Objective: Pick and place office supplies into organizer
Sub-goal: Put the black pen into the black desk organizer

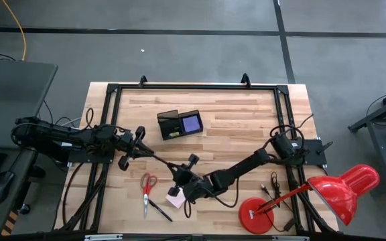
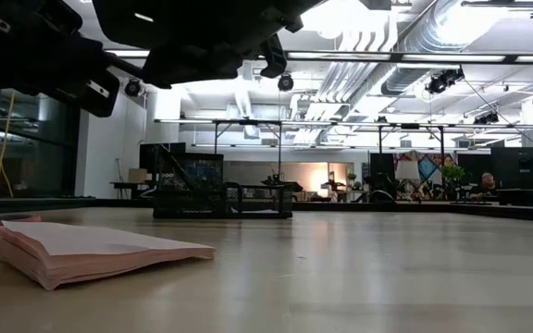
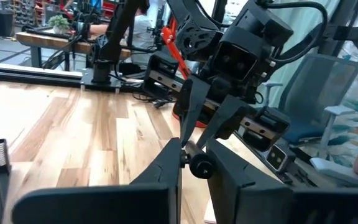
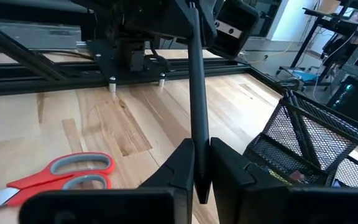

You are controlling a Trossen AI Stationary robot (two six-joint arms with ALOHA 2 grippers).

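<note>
Above the middle of the wooden surface (image 1: 233, 127), the left claw (image 1: 143, 152) and the right claw (image 1: 177, 175) both pinch one black pen (image 1: 159, 159), held in the air between them. The scissors (image 1: 147, 189) and pink pad (image 1: 175, 199) lie near the front edge; the organizer (image 1: 179, 124) stands farther back.

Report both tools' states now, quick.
Left tool: closed on one end of the black pen.
Right tool: closed on the same pen's other end.
</note>
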